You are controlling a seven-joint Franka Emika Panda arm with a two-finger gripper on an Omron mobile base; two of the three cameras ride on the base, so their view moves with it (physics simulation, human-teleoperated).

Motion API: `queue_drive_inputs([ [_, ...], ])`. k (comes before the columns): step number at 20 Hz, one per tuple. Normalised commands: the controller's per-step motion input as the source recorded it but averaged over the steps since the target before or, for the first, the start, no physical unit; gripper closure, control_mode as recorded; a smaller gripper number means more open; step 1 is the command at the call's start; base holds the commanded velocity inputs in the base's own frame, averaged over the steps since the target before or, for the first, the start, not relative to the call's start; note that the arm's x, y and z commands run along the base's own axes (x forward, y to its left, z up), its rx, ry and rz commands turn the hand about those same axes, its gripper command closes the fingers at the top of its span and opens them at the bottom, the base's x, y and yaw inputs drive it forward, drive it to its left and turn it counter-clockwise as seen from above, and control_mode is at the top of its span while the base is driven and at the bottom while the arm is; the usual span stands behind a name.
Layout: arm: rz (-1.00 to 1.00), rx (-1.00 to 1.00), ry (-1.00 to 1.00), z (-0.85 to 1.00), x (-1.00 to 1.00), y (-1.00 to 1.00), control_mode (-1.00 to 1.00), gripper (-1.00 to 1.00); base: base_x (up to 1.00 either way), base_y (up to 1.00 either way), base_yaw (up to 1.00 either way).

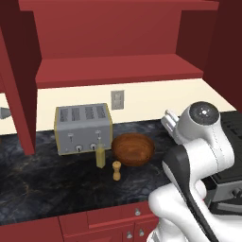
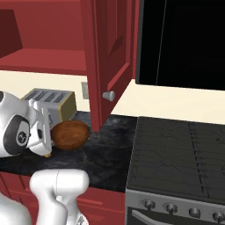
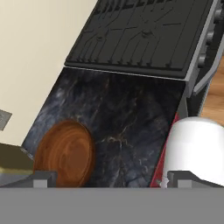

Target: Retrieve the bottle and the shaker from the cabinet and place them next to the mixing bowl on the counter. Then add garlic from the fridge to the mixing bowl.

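Observation:
The brown wooden mixing bowl [image 1: 133, 149] [image 2: 70, 134] [image 3: 65, 153] sits on the dark marble counter [image 1: 42, 184]. Just left of it stands the yellowish bottle [image 1: 100, 156], and the small wooden shaker [image 1: 116, 170] is in front of both. The red cabinet [image 1: 118, 71] above is open with bare shelves. My gripper [image 1: 168, 121] [image 2: 41, 127] [image 3: 113, 179] hangs above the counter to the right of the bowl, open, with nothing between its fingers. The garlic and the fridge are out of view.
A silver toaster [image 1: 82, 127] [image 2: 50, 101] stands against the wall behind the bottle. The open cabinet door [image 2: 107, 57] juts out over the counter. A black stove [image 2: 184, 162] [image 3: 144, 35] adjoins the counter on the right. A wall outlet [image 1: 117, 99] is behind the bowl.

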Motion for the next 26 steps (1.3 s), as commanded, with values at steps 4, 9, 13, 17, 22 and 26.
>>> queue_drive_inputs([
  [4,0.00,0.00,-0.19,-0.33,-0.45,-0.14,-1.00,-1.00,0.00,0.00,0.00],
  [9,0.01,0.00,-0.17,-0.61,-0.09,-0.01,-1.00,-1.00,0.00,0.00,0.00],
  [13,0.03,0.00,-0.14,-0.61,0.00,-0.13,-1.00,-1.00,0.00,0.00,0.00],
  [17,0.00,0.00,-0.04,-0.20,0.00,-0.14,-1.00,-1.00,0.00,0.00,0.00],
  [22,0.00,0.00,-0.01,-0.02,0.00,-0.03,-1.00,-1.00,0.00,0.00,0.00],
  [26,0.00,0.00,-0.01,-0.03,0.00,-0.01,1.00,-1.00,-0.11,0.00,0.00],
])
